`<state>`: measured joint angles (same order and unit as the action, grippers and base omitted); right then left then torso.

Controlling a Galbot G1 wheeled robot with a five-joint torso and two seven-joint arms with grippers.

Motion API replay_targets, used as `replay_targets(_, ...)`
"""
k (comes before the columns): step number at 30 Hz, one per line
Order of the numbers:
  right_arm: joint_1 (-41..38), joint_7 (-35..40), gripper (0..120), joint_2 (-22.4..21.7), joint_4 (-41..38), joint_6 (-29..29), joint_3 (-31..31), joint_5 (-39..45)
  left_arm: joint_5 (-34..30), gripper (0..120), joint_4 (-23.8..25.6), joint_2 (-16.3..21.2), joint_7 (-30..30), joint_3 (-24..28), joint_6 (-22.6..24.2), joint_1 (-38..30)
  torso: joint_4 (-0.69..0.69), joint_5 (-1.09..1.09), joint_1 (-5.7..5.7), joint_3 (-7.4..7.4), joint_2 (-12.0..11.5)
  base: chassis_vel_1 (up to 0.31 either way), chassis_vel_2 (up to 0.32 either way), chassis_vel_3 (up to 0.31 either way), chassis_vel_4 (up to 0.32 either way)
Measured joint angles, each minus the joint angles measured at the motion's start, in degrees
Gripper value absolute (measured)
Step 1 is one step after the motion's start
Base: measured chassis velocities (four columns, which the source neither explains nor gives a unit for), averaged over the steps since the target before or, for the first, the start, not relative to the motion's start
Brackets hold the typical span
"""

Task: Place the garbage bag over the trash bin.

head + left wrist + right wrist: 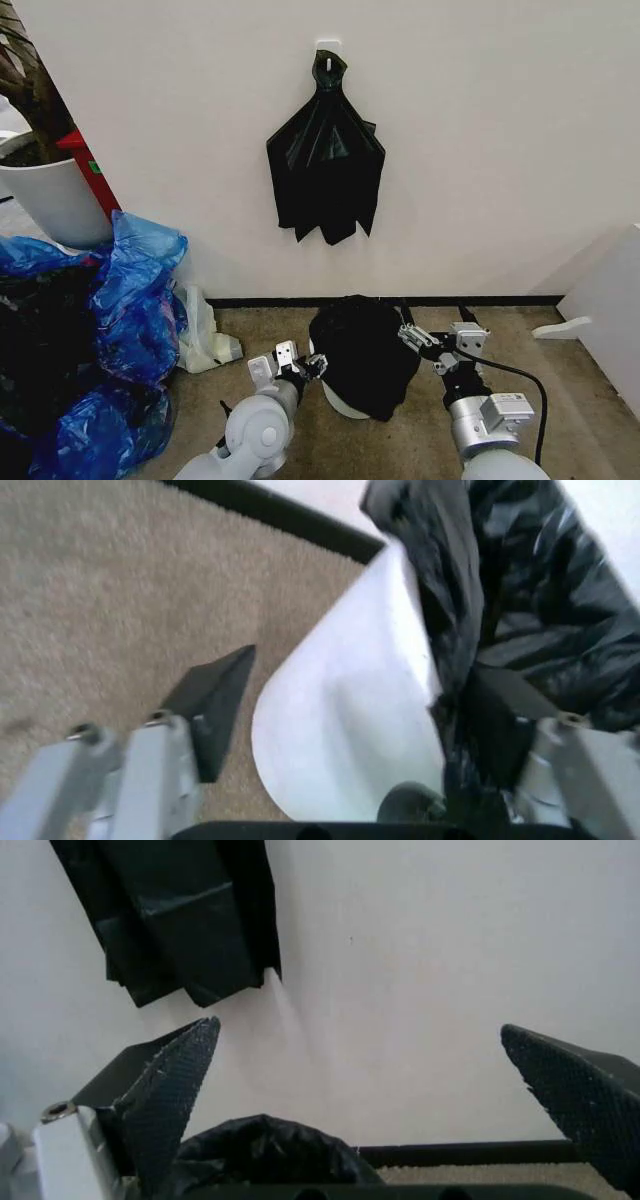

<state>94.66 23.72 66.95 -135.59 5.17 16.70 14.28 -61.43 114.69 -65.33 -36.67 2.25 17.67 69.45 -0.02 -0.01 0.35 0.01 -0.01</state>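
On the floor by the wall, our left hand [350, 727] spreads wide astride the trash bin [350, 727] side and garbage bag [362, 350] edge; right hand [370, 1087] wide, empty.

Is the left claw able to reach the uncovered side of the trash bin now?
Probably yes: the left claw is open, straddling the trash bin at its bare wall, beside the garbage bag; nothing lies between.

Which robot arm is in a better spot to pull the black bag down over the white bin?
Probably the left. The left gripper is open right at the trash bin, straddling its bare wall and the garbage bag's hanging edge. The right gripper is open too, but faces the wall above the bag.
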Motion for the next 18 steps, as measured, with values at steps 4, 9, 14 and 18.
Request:
replay_targets(4, -0.31, 0.4, 100, 0.13, -0.13, 0.13, 0.01, 0.54, 1.17, 94, 2.62, 1.86, 0.77, -1.8, -0.52, 1.37, 0.01, 0.01, 0.0, 0.0, 0.0, 0.0, 0.0, 0.0, 0.0)
replay_targets(9, -1.14, 0.81, 100, 0.25, -0.19, 0.44, -0.25, 1.2, 2.15, 100, 6.0, 3.37, 0.45, -4.96, -1.48, 2.73, 0.01, 0.0, 0.0, 0.0, 0.0, 0.0, 0.0, 0.0, 0.0)
replay_targets(14, -1.62, 1.1, 100, 0.0, -0.15, 0.56, -0.15, 1.73, 2.78, 100, 8.11, 3.85, -0.53, -6.67, -1.97, 3.39, 0.01, 0.0, 0.0, 0.0, 0.0, 0.0, 0.0, 0.0, 0.0)
replay_targets(18, -2.05, 1.46, 100, 0.14, 0.23, 0.61, -0.48, 2.18, 11.13, 100, 9.13, 6.43, 7.31, -6.71, -2.4, 4.56, 0.01, 0.01, -0.01, -0.01, 0.0, 0.0, 0.0, 0.0, 0.0)
